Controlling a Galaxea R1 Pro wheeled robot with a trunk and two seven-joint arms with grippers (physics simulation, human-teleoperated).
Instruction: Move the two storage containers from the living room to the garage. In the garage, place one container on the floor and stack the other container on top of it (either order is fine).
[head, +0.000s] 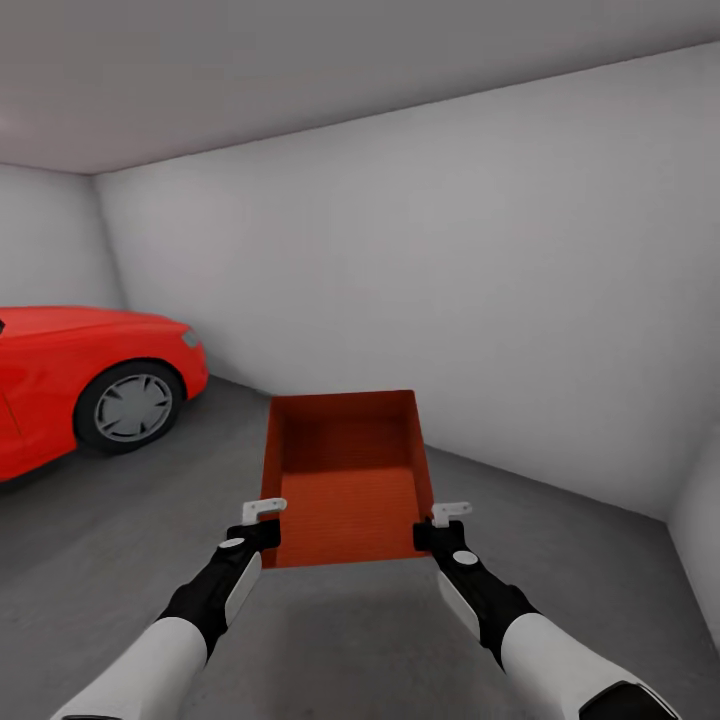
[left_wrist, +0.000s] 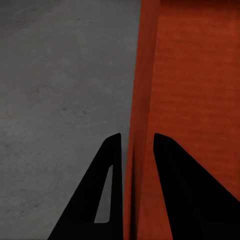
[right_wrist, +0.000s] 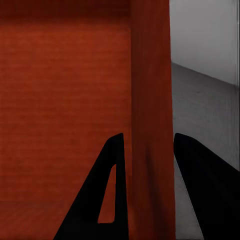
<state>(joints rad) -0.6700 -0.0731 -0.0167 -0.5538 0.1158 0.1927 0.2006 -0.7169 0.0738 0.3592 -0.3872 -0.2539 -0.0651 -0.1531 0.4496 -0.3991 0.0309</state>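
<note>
One orange-red storage container (head: 345, 480) hangs in front of me above the dark grey concrete floor (head: 120, 560) of the garage, open top toward me. My left gripper (head: 262, 528) is shut on its left wall (left_wrist: 137, 150), one finger inside and one outside. On the opposite side, my right gripper (head: 436, 530) is shut on the right wall (right_wrist: 150, 150) the same way. The second container is out of view.
A red car (head: 80, 385) stands at the left with its front wheel (head: 130, 405) showing. Plain white walls (head: 480, 270) close the room ahead and at the right. Open concrete lies below and around the held container.
</note>
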